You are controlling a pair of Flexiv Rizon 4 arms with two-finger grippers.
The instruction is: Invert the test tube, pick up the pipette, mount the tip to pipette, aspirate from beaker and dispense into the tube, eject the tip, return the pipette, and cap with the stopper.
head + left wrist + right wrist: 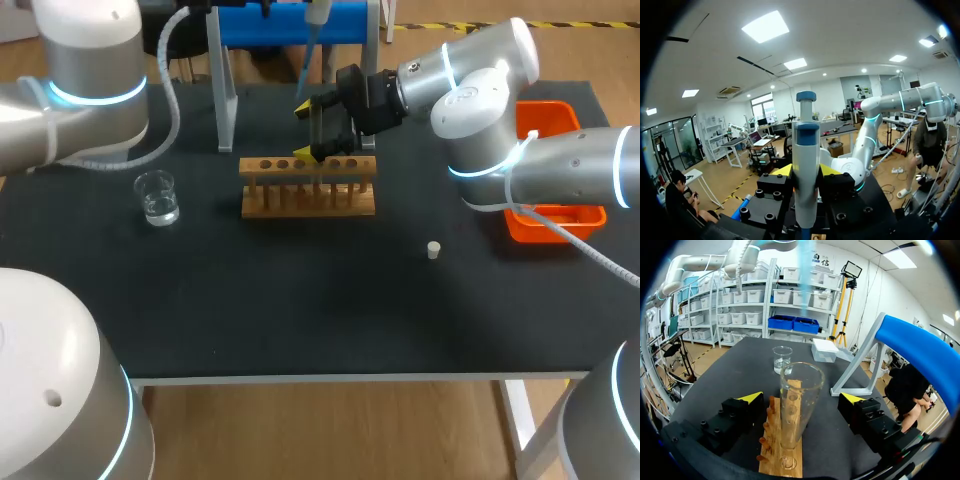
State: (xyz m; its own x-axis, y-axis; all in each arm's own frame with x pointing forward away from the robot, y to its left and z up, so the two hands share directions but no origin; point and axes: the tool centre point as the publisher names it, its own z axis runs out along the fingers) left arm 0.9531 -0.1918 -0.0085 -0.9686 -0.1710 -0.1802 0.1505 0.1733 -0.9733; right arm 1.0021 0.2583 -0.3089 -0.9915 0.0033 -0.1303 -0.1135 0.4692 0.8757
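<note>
Two pincers share the work at this stage. From the head view, our right pincer (pixel 303 130) is at the wooden rack (pixel 308 187), which stands midway along the bench (pixel 300 320) toward its far edge. The beaker (pixel 157 197) of clear liquid sits toward the left edge and the stopper (pixel 433 250) lies alone toward the right edge. The pipette (pixel 317 12) hangs over the far edge with its pale blue tip (pixel 304 62) pointing down. From the left wrist view, our left pincer (pixel 805 170) is closed on the pipette's barrel, a yellow finger pressed to each side. From the right wrist view, the test tube (pixel 799 405) stands upright in the rack, mouth up, between our right fingers, which are spread wide and clear of the glass. We judge the inversion and tip mounting done and the liquid transfer in hand. Whether the tip is loaded we cannot tell. If not, we must next carry it to the beaker and dip it. If so, we lower it dead centre into the tube's mouth.
</note>
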